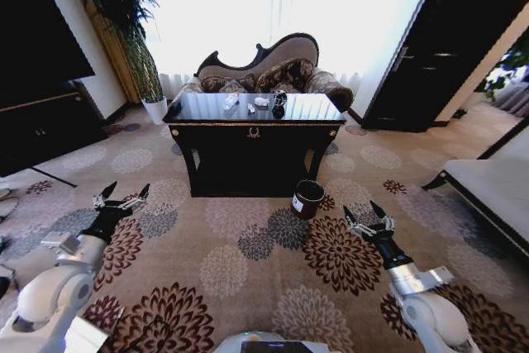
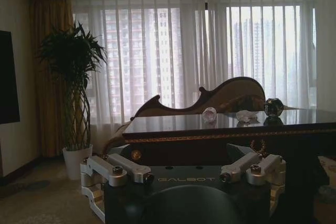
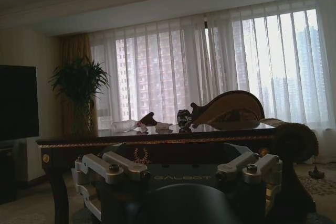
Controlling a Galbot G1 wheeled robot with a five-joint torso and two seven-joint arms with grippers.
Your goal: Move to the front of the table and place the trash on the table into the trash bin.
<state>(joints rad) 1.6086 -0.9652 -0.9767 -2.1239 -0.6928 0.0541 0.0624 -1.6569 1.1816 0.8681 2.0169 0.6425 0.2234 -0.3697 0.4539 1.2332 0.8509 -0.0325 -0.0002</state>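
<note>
The glossy black table (image 1: 198, 118) with gold trim stands ahead across the carpet, before a sofa. On its top lies the trash: white crumpled paper wads (image 1: 231, 101) (image 1: 261, 102), beside a dark faceted jar (image 1: 279, 102). In the left wrist view the wads (image 2: 209, 114) (image 2: 245, 115) and the jar (image 2: 273, 107) sit on the tabletop (image 2: 173, 123). The right wrist view shows them too: paper (image 3: 125, 125) and jar (image 3: 184, 118). The dark round trash bin (image 1: 307, 198) with a white label stands on the floor at the table's front right. My left gripper (image 1: 121, 196) and right gripper (image 1: 369, 215) hover open and empty, well short of the table.
A tall potted plant (image 1: 154, 108) stands left of the table. A dark TV cabinet (image 1: 41, 126) runs along the left wall. A bench or low bed (image 1: 488, 188) sits at the right. Open patterned carpet lies between me and the table.
</note>
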